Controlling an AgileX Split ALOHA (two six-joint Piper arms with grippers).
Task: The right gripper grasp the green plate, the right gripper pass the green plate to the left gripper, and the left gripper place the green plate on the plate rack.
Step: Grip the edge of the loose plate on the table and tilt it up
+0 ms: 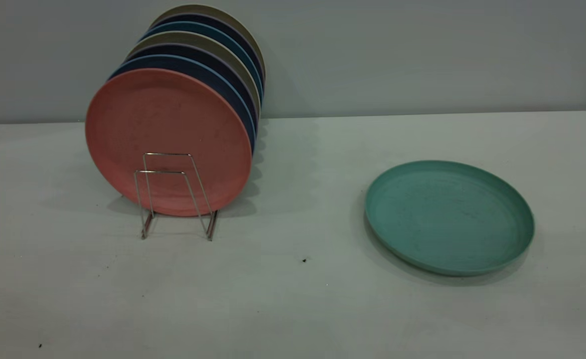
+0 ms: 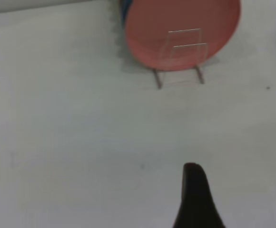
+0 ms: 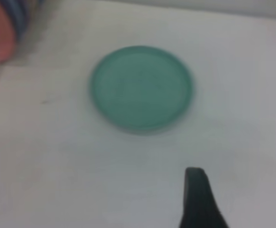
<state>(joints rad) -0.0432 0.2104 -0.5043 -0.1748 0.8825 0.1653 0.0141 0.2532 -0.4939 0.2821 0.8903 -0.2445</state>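
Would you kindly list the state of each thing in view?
green plate: flat on the table, face up, untouched
plate rack: upright, front slot empty
pink plate: standing on edge, frontmost in the rack
blue plates: standing on edge behind it

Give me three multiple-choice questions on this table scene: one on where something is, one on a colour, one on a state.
1. Where is the green plate?
A. On the rack
B. On the table, right of the rack
C. In a hand

2. What colour is the front plate in the rack?
A. Pink
B. Green
C. Blue

3. How does the green plate lie?
A. Upright
B. Upside down
C. Flat, rim up

Answers: 1 B, it rests on the table apart from the rack; 2 A, the pink plate faces the camera; 3 C, its inner face shows.
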